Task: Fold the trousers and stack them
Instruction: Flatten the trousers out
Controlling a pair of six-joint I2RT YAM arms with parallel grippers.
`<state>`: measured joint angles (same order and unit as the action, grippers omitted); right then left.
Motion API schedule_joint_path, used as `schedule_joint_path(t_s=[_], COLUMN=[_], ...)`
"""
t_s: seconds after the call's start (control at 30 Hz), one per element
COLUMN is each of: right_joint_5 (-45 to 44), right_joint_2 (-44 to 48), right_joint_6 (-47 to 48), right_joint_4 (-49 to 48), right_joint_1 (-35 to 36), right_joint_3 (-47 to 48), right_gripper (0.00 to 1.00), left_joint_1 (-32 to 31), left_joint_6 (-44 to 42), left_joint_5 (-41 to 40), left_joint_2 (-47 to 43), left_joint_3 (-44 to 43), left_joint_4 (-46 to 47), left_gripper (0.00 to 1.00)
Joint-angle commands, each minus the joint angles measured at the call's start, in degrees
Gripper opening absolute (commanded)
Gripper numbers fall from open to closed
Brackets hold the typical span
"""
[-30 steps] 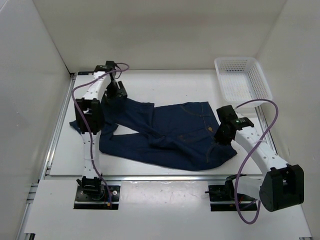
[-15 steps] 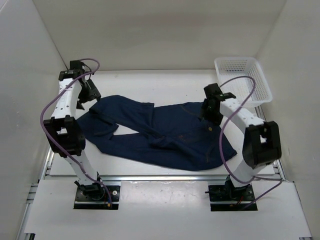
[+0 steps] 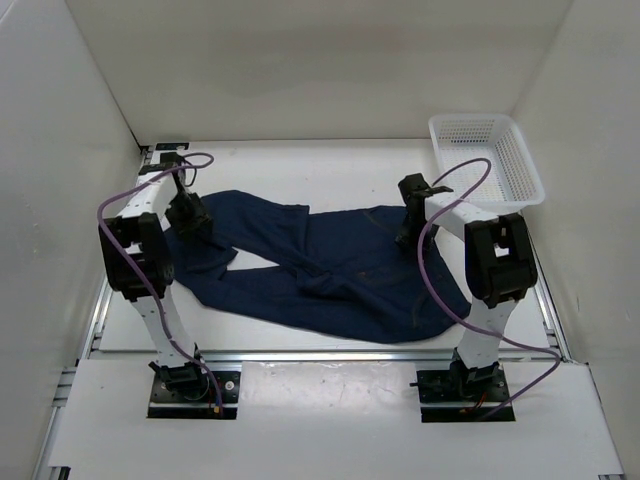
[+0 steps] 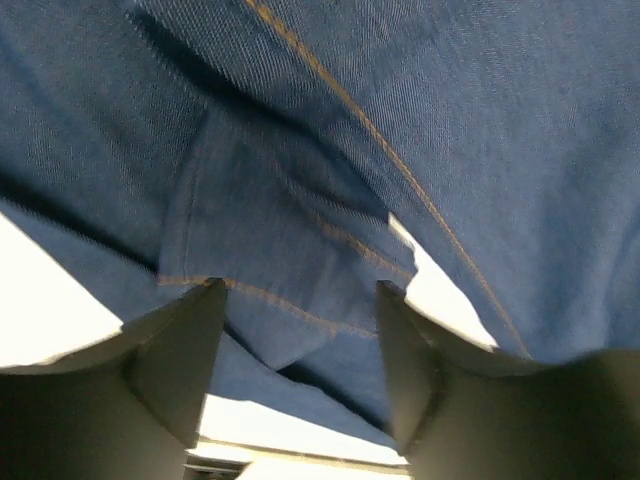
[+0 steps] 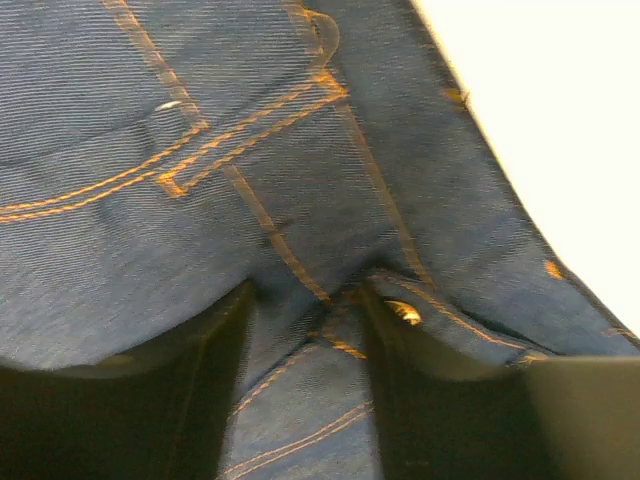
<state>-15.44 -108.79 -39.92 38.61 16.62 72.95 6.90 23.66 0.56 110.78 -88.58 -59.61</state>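
Trousers [image 3: 330,270] lie spread across the table [image 3: 340,165], legs left, waist right. Left gripper [image 3: 190,216] straddles the far leg hem, jaws half-open and closing. The right gripper [image 3: 409,226] straddles the waistband, jaws part-open and apparently holding nothing (view blurred); I judge both are placed to lift the ends for folding. Bare table lies beyond; basket [image 3: 522,180] crowds the right.

Overhead view looks down from high on the whole white surface [image 3: 350,170]; both wrist views face down, very close on the dark navy denim trousers [image 3: 340,270], seen in all three.
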Motion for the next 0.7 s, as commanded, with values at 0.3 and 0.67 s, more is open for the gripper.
schedule_joint_path(t_s=[0.3, 0.67], right_joint_5=[-3.71, -12.42], right_joint_2=[12.16, 37.68], right_joint_6=[-3.58, -7.54], right_joint_4=[0.93, 12.63], right_joint_1=[-3.96, -9.41], right_joint_3=[-10.09, -21.61], right_gripper=[0.0, 0.0], left_joint_1=[-0.22, -1.8], left_joint_6=[0.86, 0.33], left_joint_5=[0.59, -1.35], left_joint_2=[0.14, -6.72], left_joint_3=[-10.29, -16.09], left_joint_4=[-0.58, -3.84], left_gripper=[0.11, 0.11])
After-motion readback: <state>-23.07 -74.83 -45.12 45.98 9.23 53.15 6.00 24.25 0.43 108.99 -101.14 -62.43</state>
